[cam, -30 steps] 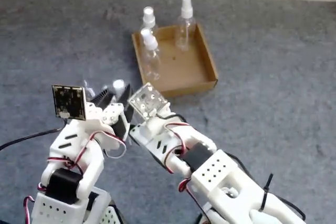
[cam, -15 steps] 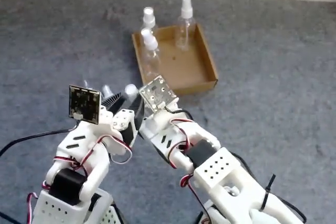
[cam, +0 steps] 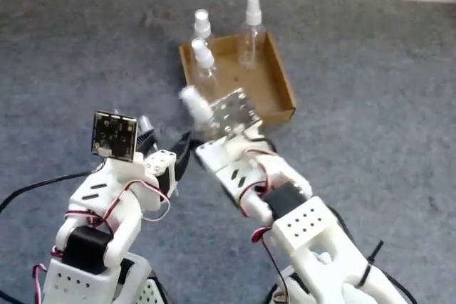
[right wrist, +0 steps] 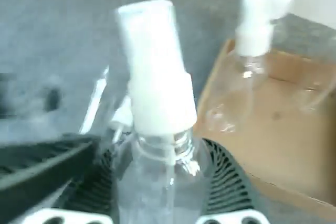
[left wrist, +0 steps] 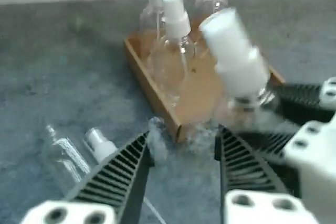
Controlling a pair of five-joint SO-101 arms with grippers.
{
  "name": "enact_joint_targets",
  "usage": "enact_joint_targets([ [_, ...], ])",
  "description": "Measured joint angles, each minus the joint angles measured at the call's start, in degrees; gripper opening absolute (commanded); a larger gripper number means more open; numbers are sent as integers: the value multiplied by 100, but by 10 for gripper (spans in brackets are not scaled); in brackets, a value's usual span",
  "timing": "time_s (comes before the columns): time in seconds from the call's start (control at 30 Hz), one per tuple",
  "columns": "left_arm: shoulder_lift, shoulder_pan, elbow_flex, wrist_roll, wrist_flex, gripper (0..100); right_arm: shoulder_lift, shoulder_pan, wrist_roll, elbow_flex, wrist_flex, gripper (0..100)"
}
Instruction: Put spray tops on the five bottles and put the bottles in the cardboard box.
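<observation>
Right wrist view shows the right gripper (right wrist: 160,187) clamped on a capped bottle (right wrist: 157,87), near the cardboard box (right wrist: 283,129).

1. Cardboard box (cam: 279,115): matt brown paperboard.
2. Bottle (left wrist: 170,74) standing in the box: clear, glossy plastic; its spray top (left wrist: 176,17) is smooth white plastic.
3. Cloth (cam: 370,69) under the box: grey, rough, felt-like.
4. Left gripper (left wrist: 184,139) fingers (left wrist: 115,177): black ribbed plastic.

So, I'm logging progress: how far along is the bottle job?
Three topped bottles stand at the cardboard box. The right gripper holds a fourth topped bottle near it. Left: one spray top lying loose on the carpet, beside what looks like the fifth bottle.
</observation>
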Motion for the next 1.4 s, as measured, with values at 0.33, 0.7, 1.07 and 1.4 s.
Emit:
enact_joint_targets([
  [0.33, 26, -387, -9, -123, 53, 176, 0, 624, 149, -457, 0, 3],
  [0.7, 35, 193, 440, -1196, -360, 288, 1301, 536, -9, -3112, 1582, 3],
  [1.07, 35, 26, 484, -1292, -598, 279, 1996, -387, -70, -3807, 2426, 3],
  [1.4, 9, -422, 598, -1266, -1116, 277, 1248, -378, 18, -3895, 3156, 3],
])
